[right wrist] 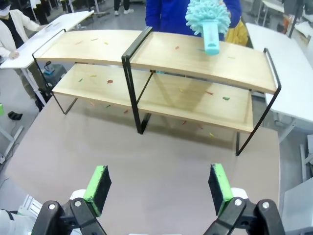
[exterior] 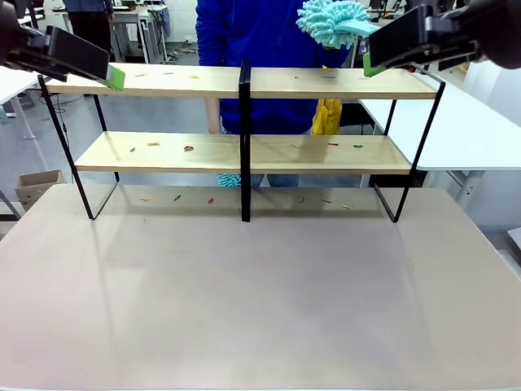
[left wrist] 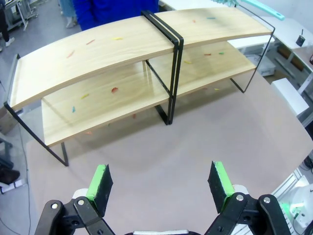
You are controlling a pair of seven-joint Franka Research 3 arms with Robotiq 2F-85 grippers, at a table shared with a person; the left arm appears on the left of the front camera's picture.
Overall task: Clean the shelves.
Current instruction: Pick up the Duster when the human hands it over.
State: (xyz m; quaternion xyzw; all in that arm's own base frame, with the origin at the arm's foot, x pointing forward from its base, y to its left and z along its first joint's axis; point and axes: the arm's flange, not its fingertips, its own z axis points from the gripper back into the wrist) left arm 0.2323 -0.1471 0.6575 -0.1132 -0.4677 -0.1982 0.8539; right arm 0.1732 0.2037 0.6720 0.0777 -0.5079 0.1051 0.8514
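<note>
The desk (exterior: 260, 309) lies nearest. Both tools hang above it, released, with nothing between the pads. In the front view the left tool (left wrist: 161, 178) is at 10 o'clock and the right tool (right wrist: 159, 182) at 2 o'clock. The shelves (exterior: 326, 155) stand across the desk's far side at 12 o'clock, with coloured scraps (exterior: 189, 148) on both boards and on the desk beneath. At 1 o'clock a teal duster (exterior: 330, 20) sits over the top board, with a person (exterior: 260, 32) in blue behind it.

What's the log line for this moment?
left gripper: jaws open, empty | right gripper: jaws open, empty | shelves: scraps on both tiers | duster: above shelves' right half
</note>
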